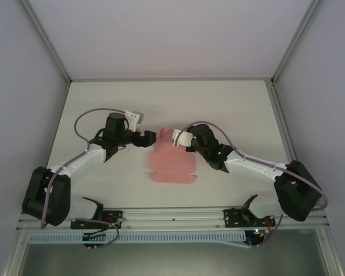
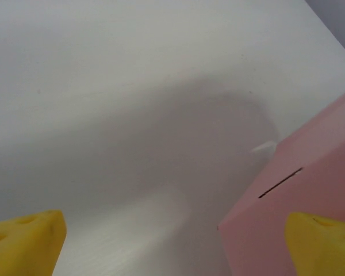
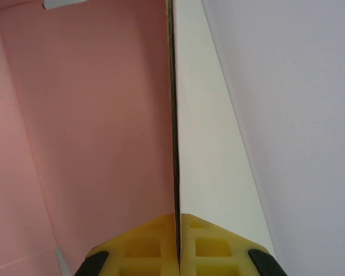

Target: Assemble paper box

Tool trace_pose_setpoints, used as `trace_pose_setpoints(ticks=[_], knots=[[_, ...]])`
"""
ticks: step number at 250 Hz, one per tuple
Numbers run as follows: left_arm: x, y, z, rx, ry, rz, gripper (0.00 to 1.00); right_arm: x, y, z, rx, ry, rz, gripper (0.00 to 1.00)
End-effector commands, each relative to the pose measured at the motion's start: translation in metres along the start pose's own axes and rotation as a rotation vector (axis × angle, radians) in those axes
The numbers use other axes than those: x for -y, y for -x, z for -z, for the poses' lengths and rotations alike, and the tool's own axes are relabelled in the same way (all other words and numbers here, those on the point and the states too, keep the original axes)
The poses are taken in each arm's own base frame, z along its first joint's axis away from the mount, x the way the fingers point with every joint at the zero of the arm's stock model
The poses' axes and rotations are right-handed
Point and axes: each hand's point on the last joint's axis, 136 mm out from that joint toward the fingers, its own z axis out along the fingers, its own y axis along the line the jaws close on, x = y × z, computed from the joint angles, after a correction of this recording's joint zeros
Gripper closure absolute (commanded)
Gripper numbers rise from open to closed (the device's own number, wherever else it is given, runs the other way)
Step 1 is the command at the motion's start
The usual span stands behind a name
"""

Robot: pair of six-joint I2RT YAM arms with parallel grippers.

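Paper box (image 1: pixel 171 167) at middle of counter (image 1: pixel 103 103), partly folded. Right hand (image 3: pixel 177 223) clamped tight on raised panel edge (image 3: pixel 173 115). Left hand (image 1: pixel 148 138) spread wide, holding nothing, just beside box's left side. Step, by the look of it: raising walls. Next, probably: left hand steadying opposite wall, careful tab alignment with slit (image 2: pixel 280 183).

Matt paper box (image 1: pixel 170 167) (thin card)

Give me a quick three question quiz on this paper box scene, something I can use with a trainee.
1. True or false: the right claw is shut on a raised panel of the paper box.
2. Pick one: the left claw is (A) open beside the box, (B) shut on the box, (C) shut and empty.
3. One word: what colour are the fingertips on both claws?

Key: 1 true; 2 A; 3 yellow.
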Motion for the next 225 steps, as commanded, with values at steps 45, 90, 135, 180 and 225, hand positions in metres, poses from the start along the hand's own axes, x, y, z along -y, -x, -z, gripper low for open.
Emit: trace_pose_setpoints(ticks=[45,90,135,180,225], knots=[[0.023,-0.019,-0.014,-0.034,-0.073,-0.088,0.14,0.012,0.009,-0.004,-0.008,-0.025,-0.036,1.00],[0.013,-0.029,-0.029,-0.047,-0.051,-0.057,0.22,0.013,0.004,-0.006,-0.048,-0.033,-0.028,1.00],[0.006,-0.044,-0.037,-0.071,-0.037,-0.043,0.24,0.010,-0.005,-0.010,-0.109,-0.041,0.042,1.00],[0.005,-0.055,-0.043,-0.083,-0.046,-0.052,0.25,-0.009,-0.019,-0.020,-0.174,-0.027,0.103,1.00],[0.000,-0.065,-0.049,-0.106,-0.031,-0.065,0.28,-0.023,-0.025,-0.033,-0.208,-0.048,0.145,1.00]])
